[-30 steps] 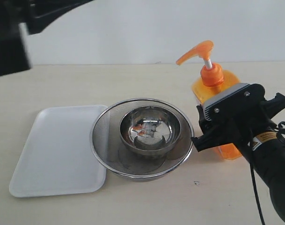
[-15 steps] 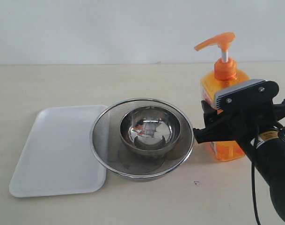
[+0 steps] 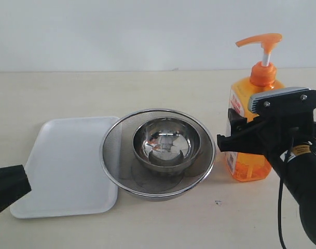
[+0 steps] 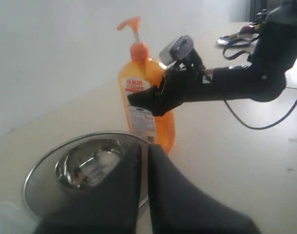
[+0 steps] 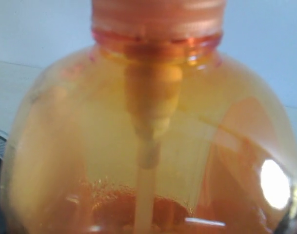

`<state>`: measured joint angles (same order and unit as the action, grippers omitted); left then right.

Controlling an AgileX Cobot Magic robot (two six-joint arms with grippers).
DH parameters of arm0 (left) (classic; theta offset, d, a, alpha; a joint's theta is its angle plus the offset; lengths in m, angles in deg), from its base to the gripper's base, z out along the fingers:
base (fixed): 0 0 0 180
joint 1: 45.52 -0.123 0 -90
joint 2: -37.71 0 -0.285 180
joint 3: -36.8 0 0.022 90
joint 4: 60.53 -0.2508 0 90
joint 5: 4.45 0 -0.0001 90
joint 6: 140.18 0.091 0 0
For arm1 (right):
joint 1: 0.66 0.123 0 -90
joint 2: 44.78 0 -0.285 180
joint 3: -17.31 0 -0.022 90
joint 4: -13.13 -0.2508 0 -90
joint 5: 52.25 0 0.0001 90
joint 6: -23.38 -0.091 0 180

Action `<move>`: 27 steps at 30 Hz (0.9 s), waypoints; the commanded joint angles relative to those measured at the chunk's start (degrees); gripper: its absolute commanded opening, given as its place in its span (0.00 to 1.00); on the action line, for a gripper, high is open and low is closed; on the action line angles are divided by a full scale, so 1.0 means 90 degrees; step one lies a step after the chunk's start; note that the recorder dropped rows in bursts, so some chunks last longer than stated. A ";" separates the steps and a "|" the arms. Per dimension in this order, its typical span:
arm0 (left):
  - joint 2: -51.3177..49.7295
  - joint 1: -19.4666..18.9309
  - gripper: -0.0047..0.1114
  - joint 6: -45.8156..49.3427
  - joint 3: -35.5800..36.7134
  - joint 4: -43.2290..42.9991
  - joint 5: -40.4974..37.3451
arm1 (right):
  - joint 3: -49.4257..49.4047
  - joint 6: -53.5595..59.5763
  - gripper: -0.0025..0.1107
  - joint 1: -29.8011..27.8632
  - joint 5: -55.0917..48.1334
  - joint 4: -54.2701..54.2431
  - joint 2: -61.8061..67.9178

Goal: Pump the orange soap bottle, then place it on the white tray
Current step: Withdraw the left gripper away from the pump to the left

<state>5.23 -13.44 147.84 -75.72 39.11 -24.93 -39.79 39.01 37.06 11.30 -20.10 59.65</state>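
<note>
The orange soap bottle (image 3: pixel 247 167) stands upright on the table at the right, its pump head (image 3: pixel 261 40) up and pointing left. My right gripper (image 3: pixel 228 130) is shut on its body at label height, one finger in front and one behind. In the right wrist view the bottle (image 5: pixel 148 146) fills the frame and hides the fingers. The white tray (image 3: pixel 59 166) lies flat at the left with nothing on it. My left gripper (image 3: pixel 24 182) is shut and reaches in at the lower left, over the tray's near corner. From the left wrist view, the left gripper (image 4: pixel 144 147) faces the bottle (image 4: pixel 138 102) across the strainer.
A round steel mesh strainer (image 3: pixel 110 167) sits mid-table between tray and bottle, overlapping the tray's right edge. A smaller steel bowl (image 3: pixel 167 142) rests inside it. In the left wrist view the strainer (image 4: pixel 46 163) is just beyond the fingertips. A cable trails behind the right arm (image 3: pixel 303 181).
The right gripper has carried the bottle to the right and brought it from a leftward tilt to upright. The left arm left the top left and now shows at the lower left.
</note>
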 commanded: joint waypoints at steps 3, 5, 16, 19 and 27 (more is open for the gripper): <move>0.0030 0.0050 0.08 -0.0782 0.0235 0.0035 0.1756 | 0.0006 -0.0009 0.02 0.0011 -0.0292 0.0022 -0.0020; 0.0030 0.0050 0.08 -0.1327 0.0259 0.0035 0.2627 | 0.0006 -0.0009 0.02 0.0011 -0.0292 0.0022 -0.0020; 0.1252 0.0050 0.08 -0.2935 0.0283 -0.0173 0.5167 | 0.0006 -0.0009 0.02 0.0011 -0.0124 0.0022 -0.0020; 0.1798 0.0050 0.08 -0.2935 0.0409 -0.0183 0.5311 | 0.0006 -0.0009 0.02 0.0011 -0.0035 0.0052 -0.0020; 0.2570 0.0050 0.08 -0.3140 0.0805 -0.0242 0.5849 | 0.0039 0.0047 0.02 0.0011 0.0215 0.0088 -0.0067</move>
<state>26.79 -13.44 120.89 -69.24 37.75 26.89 -39.79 38.78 37.06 11.63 -20.30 59.65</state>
